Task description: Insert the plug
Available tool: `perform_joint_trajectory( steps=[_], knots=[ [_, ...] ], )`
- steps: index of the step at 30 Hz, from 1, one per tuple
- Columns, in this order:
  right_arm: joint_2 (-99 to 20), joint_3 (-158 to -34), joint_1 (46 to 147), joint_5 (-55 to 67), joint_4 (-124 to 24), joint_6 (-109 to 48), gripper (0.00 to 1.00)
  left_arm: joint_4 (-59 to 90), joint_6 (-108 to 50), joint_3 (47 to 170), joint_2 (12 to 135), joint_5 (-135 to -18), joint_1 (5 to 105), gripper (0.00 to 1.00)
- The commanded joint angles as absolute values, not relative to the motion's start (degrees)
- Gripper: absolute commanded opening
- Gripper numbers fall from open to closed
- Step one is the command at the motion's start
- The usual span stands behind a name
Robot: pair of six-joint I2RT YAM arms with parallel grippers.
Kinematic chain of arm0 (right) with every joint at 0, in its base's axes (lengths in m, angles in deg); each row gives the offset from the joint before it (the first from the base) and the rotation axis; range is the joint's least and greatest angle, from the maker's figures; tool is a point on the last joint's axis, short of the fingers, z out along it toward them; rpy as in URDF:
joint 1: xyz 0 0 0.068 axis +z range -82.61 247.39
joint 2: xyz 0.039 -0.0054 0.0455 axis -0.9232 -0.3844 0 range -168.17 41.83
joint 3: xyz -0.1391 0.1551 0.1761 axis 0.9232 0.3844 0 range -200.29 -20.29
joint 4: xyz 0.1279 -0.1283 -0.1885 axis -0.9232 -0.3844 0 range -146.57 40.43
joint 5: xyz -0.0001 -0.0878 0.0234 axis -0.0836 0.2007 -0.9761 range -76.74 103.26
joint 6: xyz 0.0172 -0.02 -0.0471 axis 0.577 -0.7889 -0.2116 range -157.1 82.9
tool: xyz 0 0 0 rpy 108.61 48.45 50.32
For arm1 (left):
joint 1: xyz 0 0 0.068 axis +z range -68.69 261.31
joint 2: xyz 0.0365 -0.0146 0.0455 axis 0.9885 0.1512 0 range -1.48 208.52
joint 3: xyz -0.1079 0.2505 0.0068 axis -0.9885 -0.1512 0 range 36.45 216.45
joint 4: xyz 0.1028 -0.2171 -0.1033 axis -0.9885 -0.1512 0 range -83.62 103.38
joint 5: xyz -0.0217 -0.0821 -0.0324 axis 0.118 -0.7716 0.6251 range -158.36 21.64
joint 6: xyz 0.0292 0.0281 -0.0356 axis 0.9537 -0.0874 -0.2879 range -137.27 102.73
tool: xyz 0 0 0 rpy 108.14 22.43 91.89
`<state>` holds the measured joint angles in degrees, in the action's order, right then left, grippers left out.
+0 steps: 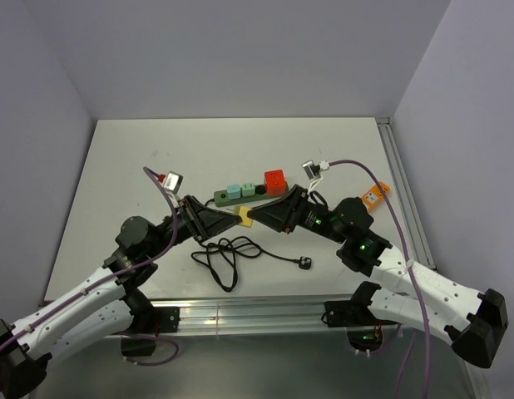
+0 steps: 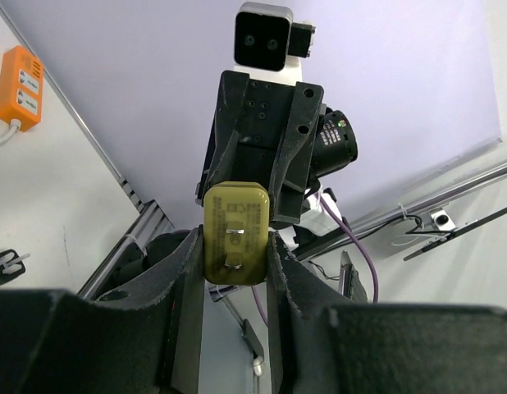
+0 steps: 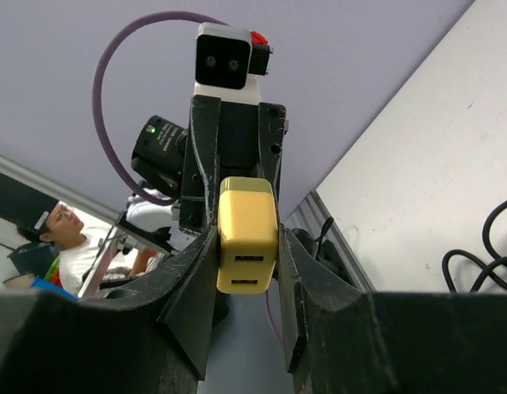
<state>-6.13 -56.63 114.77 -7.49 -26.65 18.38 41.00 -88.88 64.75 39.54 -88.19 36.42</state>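
A yellow plug, a boxy charger, hangs above the table between both grippers. My left gripper comes from the left and my right gripper from the right, tip to tip. In the left wrist view the plug shows its two metal prongs, and my left gripper is shut on its sides. In the right wrist view the plug shows two USB slots, and my right gripper is shut on it too. The green power strip, with teal sockets and a red block, lies just behind them.
A black cable lies coiled on the table in front of the grippers, ending in a black plug. An orange socket box sits at the right edge by the rail. The cable also shows in the right wrist view.
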Motion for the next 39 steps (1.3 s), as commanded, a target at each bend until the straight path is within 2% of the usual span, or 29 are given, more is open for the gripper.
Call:
perform_joint_trajectory(
  steps=[1,2,3,5,6,7,9,12,13,14,15,18,27,30,35,39],
  knots=[
    [-7.38,-59.30,115.82,-7.41,-26.17,18.27,0.00,44.06,-87.76,65.63,40.36,-90.60,35.95,0.00],
    [-7.30,-60.10,115.82,-5.83,-28.97,17.75,0.00,41.79,-85.93,66.24,40.27,-90.07,35.95,0.04],
    [-7.04,-61.06,115.82,-3.63,-35.09,16.00,0.00,38.90,-84.69,67.03,39.75,-89.11,35.95,0.35],
    [-5.63,-64.66,115.82,5.22,-42.67,13.80,0.00,27.04,-80.83,69.76,38.52,-83.61,36.04,0.64],
    [-5.11,-67.37,115.73,8.83,-51.59,12.74,0.00,23.26,-79.60,70.46,36.86,-81.22,36.04,0.80],
    [-4.75,-68.97,115.82,17.13,-56.20,12.47,0.00,15.22,-77.41,71.69,35.71,-78.67,36.04,0.85],
    [-5.80,-75.27,114.86,23.78,-71.26,11.33,0.00,8.06,-75.64,72.49,32.56,-69.97,36.04,0.93],
    [-9.40,-80.13,110.75,30.13,-85.45,10.88,0.00,-0.14,-72.21,73.37,28.69,-61.80,36.04,0.94],
    [-11.93,-82.75,108.64,29.01,-88.38,11.06,0.00,-1.11,-70.72,73.19,27.80,-60.72,36.04,0.94],
    [-13.26,-83.48,105.57,22.73,-91.37,10.63,0.00,-1.90,-70.10,72.84,26.14,-59.84,35.95,0.94],
    [-14.40,-83.48,98.23,19.27,-91.66,9.06,0.00,-1.91,-69.66,72.58,25.34,-58.70,35.95,0.93],
    [-18.79,-84.44,87.39,13.53,-93.24,6.42,0.00,-0.51,-68.07,71.09,23.41,-59.56,36.04,0.91],
    [-34.09,-96.74,70.22,10.80,-105.63,0.17,0.00,2.65,-67.10,69.07,23.31,-64.66,36.04,0.89],
    [-35.24,-96.32,63.28,9.58,-105.03,0.60,0.00,3.53,-67.01,68.62,23.66,-65.72,35.95,0.89],
    [-39.89,-95.43,50.81,0.71,-105.98,-1.41,0.00,5.38,-67.45,66.96,23.14,-67.48,35.95,0.89],
    [-45.17,-96.58,48.41,1.74,-107.75,-1.95,0.00,6.44,-66.93,66.16,22.43,-66.69,35.95,0.89]
  ],
)
